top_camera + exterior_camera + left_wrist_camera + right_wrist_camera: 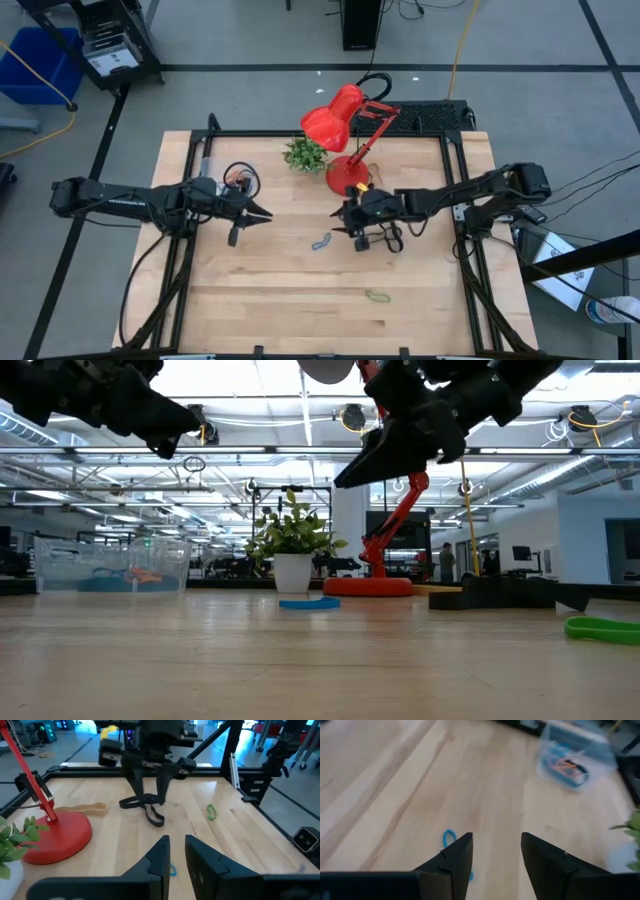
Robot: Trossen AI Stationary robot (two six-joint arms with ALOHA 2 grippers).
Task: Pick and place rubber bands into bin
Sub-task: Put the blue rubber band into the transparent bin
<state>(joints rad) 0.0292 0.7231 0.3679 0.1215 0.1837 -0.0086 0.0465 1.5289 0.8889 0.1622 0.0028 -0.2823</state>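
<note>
The right jaws (492,852) are partly open, above the blue band (449,838) just ahead; drop straight down, straddle it, pinch gently. Left jaws (177,851) wait, slightly apart

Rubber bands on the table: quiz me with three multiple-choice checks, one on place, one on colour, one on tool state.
1. The green rubber band lies:
A. on the bare table, apart from both tools
B. in the bin
C. on the lamp base

2. The rubber band nearest the right tool is:
A. orange
B. blue
C. grey

3. The right tool is:
A. shut on a band
B. open, holding nothing
C. shut, empty

Key: A, it lies alone on bare wood. B, the blue rubber band lies just beyond its fingers. B, wood shows between its parted fingers. The left tool waits over the table's left half.
</note>
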